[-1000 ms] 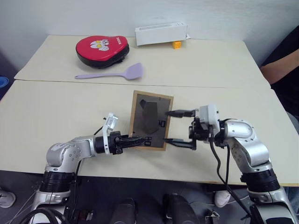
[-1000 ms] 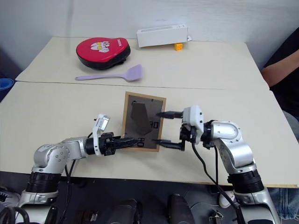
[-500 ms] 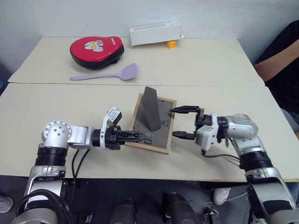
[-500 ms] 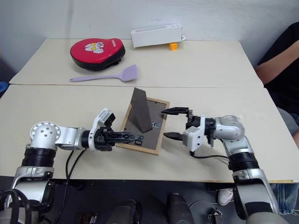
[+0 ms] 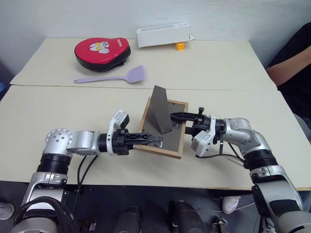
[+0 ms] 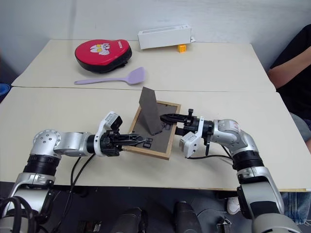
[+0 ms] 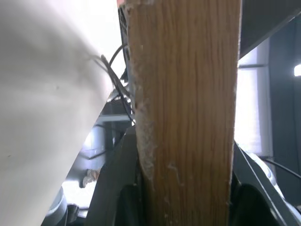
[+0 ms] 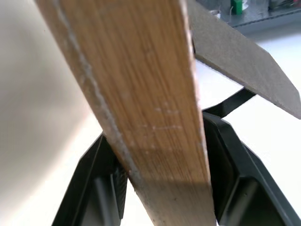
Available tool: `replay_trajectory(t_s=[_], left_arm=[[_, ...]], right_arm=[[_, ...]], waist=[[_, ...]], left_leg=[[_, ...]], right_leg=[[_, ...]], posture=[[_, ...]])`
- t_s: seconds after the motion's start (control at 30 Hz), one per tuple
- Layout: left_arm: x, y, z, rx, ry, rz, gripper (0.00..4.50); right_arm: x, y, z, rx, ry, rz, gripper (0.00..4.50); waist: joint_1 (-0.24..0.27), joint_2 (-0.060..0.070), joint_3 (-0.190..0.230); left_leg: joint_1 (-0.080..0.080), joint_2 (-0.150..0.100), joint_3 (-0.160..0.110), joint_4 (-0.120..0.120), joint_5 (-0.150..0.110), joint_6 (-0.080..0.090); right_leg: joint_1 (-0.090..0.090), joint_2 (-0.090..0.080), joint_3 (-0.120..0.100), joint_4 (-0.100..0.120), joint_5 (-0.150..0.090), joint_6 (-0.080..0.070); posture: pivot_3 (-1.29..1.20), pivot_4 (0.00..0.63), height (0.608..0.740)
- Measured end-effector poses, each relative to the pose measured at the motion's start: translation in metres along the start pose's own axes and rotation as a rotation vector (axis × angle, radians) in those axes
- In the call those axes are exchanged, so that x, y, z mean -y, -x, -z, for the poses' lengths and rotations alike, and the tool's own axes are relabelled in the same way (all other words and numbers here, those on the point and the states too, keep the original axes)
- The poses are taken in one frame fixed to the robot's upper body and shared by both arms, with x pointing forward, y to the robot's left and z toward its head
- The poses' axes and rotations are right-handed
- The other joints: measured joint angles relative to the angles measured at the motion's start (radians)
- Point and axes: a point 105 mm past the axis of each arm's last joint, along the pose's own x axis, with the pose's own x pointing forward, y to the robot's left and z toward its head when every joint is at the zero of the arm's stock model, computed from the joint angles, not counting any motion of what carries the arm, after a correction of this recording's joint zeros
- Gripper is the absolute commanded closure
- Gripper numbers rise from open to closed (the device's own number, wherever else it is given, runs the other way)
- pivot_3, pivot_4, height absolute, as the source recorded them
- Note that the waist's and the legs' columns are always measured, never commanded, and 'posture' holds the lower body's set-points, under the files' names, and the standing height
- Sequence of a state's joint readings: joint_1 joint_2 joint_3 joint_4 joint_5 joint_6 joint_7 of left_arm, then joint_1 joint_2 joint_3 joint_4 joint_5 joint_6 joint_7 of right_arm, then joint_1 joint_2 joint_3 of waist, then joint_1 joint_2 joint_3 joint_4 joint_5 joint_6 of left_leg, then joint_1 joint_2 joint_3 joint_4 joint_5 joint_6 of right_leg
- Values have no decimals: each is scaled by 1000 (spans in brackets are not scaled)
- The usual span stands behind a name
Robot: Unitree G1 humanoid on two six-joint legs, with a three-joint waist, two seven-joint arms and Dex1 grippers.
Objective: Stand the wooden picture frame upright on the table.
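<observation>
Light wood and dark backing: in the head views the wooden picture frame [image 5: 163, 128] is tilted off the bench [image 5: 58, 111], stand folded out. The left hand [image 5: 154, 141] pinches its near-left rim, the right hand [image 5: 181, 121] its right rim. Both wrist views show fingers [image 7: 115, 188] clamping wood. It looks light and stiff; its edges seem the safest hold.

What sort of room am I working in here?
Probably an indoor lab or test room: two plain beige tables pushed together against a bare white wall, loosely laid with unrelated props such as a lilac spatula and a red pad.
</observation>
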State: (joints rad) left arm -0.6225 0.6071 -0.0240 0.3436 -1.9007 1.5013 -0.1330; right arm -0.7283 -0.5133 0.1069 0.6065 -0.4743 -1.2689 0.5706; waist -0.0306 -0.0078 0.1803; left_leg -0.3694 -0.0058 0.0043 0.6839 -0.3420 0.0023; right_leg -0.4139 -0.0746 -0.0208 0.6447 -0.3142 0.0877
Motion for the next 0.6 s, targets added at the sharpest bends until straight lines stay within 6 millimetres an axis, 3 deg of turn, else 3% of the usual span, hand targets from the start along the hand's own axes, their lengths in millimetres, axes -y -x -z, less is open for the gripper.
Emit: replay_trajectory(t_s=[0.07,0.2,0.33,0.5,0.6], left_arm=[[7,0,-13,70,-44,-4,1837],[21,7,-20,76,-95,-4,700],[22,27,-21,93,-112,-84,684],[16,75,-27,234,-180,-271,684],[13,94,-36,362,-455,-362,520]], right_arm=[[-4,1,3,-14,-15,14,3176],[-1,-1,2,-11,-14,68,3218],[-3,-3,0,2,-14,69,3218],[-4,5,1,-11,-17,70,3218],[-3,13,2,-49,-154,136,3218]], waist=[[1,0,0],[-1,0,0],[-10,0,0],[-20,0,0],[-16,0,0]], left_leg=[[0,0,0,1,0,0],[0,0,0,0,0,0],[0,0,0,-1,1,-1],[0,0,0,-2,1,-2],[0,0,-1,-3,1,-2]], right_leg=[[0,0,0,-1,0,0],[0,1,0,0,0,0],[0,2,0,0,0,0],[-1,2,0,-1,0,-1],[1,2,-1,-3,0,-1]], posture=[[0,150,740],[0,150,740],[0,150,740],[0,150,740],[0,150,740]])
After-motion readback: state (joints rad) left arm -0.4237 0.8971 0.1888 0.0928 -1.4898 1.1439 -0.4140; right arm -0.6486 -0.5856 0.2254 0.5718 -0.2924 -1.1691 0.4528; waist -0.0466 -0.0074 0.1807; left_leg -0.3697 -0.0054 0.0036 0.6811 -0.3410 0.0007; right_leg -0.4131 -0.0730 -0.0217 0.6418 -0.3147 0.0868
